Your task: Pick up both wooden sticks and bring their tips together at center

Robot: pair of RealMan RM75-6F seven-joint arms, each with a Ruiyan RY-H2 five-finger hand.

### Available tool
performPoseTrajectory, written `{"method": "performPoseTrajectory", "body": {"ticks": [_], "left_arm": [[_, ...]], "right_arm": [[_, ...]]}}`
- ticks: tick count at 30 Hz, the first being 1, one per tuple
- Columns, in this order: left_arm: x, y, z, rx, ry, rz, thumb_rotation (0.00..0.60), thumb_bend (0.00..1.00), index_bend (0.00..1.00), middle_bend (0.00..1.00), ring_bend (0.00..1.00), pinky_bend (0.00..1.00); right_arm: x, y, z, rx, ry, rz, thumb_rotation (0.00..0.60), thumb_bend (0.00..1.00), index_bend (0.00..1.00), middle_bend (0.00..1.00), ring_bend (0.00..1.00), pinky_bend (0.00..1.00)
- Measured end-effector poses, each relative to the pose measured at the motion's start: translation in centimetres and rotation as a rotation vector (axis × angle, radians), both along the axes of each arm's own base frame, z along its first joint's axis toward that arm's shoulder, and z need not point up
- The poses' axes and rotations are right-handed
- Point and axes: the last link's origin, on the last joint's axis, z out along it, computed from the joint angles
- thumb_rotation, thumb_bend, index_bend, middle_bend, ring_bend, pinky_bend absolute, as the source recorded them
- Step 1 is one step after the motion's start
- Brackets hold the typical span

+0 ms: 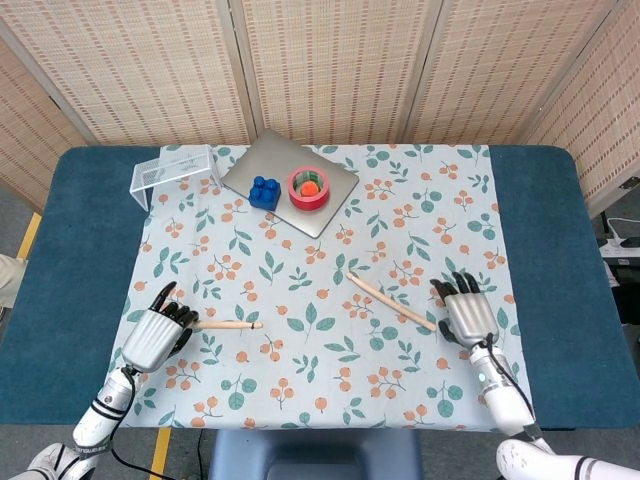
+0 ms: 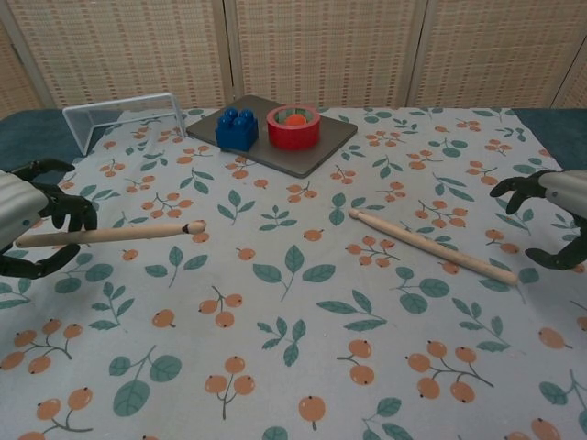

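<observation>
One stick (image 2: 105,233) at lower left of the frame is already held in the left hand (image 1: 153,338), its tip pointing toward centre and clear of the cloth (image 1: 300,250). Its twin, the second stick (image 1: 392,302), lies flat right of centre, untouched. At its outer end hovers the right hand (image 1: 466,316), fingers spread, holding nothing. By my judgement half the pickup is done; grasping that stick and joining tips remain.

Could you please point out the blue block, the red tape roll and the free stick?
Blue block (image 2: 237,129), chest view, front face.
Red tape roll (image 2: 293,132), chest view, outer wall.
Free stick (image 1: 392,303), head view, mid-shaft.
</observation>
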Motion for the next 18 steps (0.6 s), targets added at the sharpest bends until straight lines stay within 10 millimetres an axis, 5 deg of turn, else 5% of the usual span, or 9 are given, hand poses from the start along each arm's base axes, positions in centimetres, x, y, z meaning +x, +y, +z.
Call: {"method": "performPoseTrajectory", "body": {"ticks": [8,18], "left_arm": [[-0.3,0.1,0.3,0.005,0.001,0.002,0.600,0.49,0.84,0.88,0.50,0.14],[-0.6,0.2,0.3,0.001,0.004,0.007,0.600,0.49,0.84,0.88,0.50,0.14]], "right_arm": [[2.3,-1.4,-3.2,0.092,0.023,-0.022,0.600,0.33,0.20,0.26,0.01,0.00],[3.0,-1.2,-4.2,0.106,0.079,0.007,0.600,0.33,0.36,0.38,0.11,0.00]]}}
